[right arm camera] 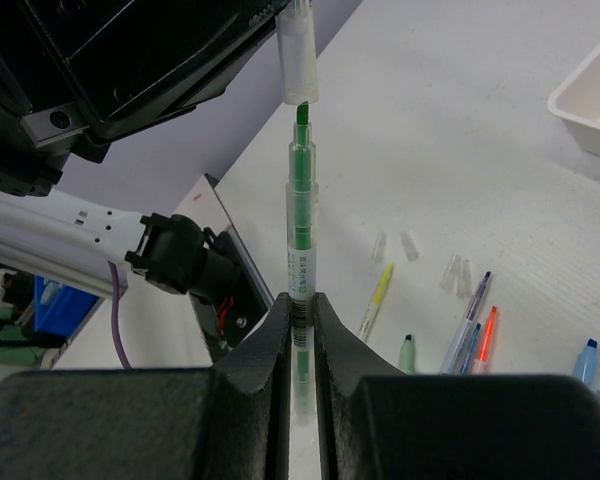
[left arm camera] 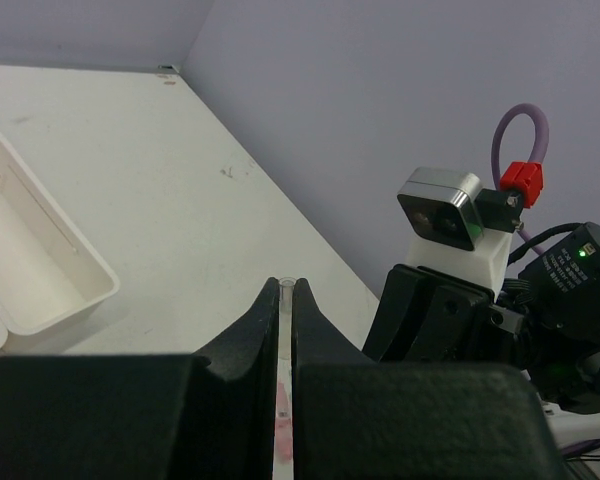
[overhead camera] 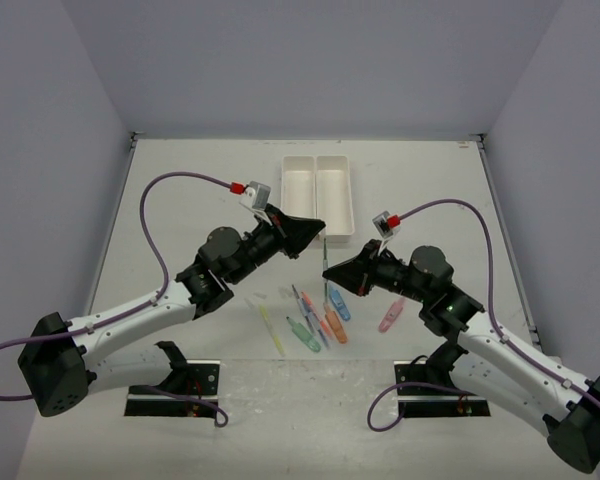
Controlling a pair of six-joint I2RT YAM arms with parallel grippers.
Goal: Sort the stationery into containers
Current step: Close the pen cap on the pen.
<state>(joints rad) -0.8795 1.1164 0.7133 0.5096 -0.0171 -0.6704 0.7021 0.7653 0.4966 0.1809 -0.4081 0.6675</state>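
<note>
Presently a green pen (right arm camera: 301, 200) is pinched by the right gripper (right arm camera: 300, 300) above the worktop's middle, a clear cap (right arm camera: 297, 60) is clamped by the left gripper (left arm camera: 287, 290), and the white tray (overhead camera: 317, 195) is seen toward the far edge.

Tray (overhead camera: 317, 190): white plastic, smooth, slight gloss. Pen (right arm camera: 300, 215): clear glossy plastic barrel, green core. Cap (right arm camera: 296, 55): frosted translucent plastic. Right gripper (right arm camera: 300, 305): matt black plastic. Table (overhead camera: 420, 190): white, matt, scuffed.
</note>
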